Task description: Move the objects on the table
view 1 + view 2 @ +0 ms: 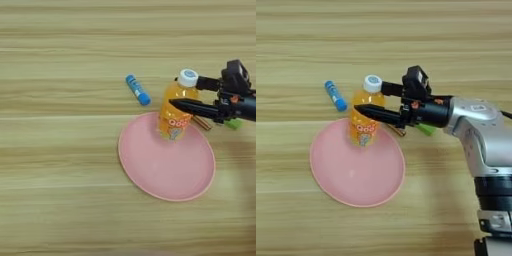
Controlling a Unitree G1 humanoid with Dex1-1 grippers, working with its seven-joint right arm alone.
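Two views show the same table [60, 200], a wide wood-grain surface filling the frame. Nearest the bottom edge, in the right eye view only, the silver forearm [491, 150] rises from the lower right corner; the left eye view cuts it off and shows just the black wrist at its right edge. Next comes a pink plate [170, 175], lying flat a little right of centre. Over its far part the orange bottle [173, 117] is held in the air, upright, white cap on. The gripper [372, 100] reaches in from the right, and its two black fingers sit on either side of the bottle, one in front and one behind just under the cap, closed around it. Just beside the plate's far right rim, under the gripper, lie a green bar [427, 129] and the golden-handled tool [202, 122], both mostly hidden. Farther back to the left, a blue tube [137, 89] lies slanted, apart from the plate.
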